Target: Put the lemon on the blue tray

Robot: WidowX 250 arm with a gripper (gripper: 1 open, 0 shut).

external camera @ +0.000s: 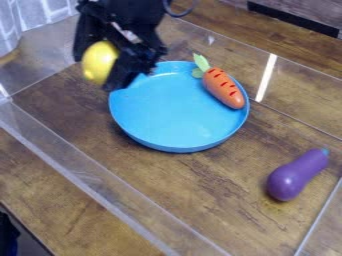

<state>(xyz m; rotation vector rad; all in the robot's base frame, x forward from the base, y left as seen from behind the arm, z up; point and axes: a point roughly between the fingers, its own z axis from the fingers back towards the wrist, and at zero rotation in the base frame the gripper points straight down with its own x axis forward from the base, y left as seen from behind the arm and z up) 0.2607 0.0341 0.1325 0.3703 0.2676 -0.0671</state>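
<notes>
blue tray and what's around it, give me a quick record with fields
tray: blue tray, round, on the wooden table
on tray: orange carrot with green top, near the tray's edge
lemon: yellow lemon, at the gripper, up beside the tray's edge in this view, not resting on the tray
off tray: purple eggplant, lying on the table
task state: lemon not yet on the tray
unclear: lemon's exact height above the table
</notes>
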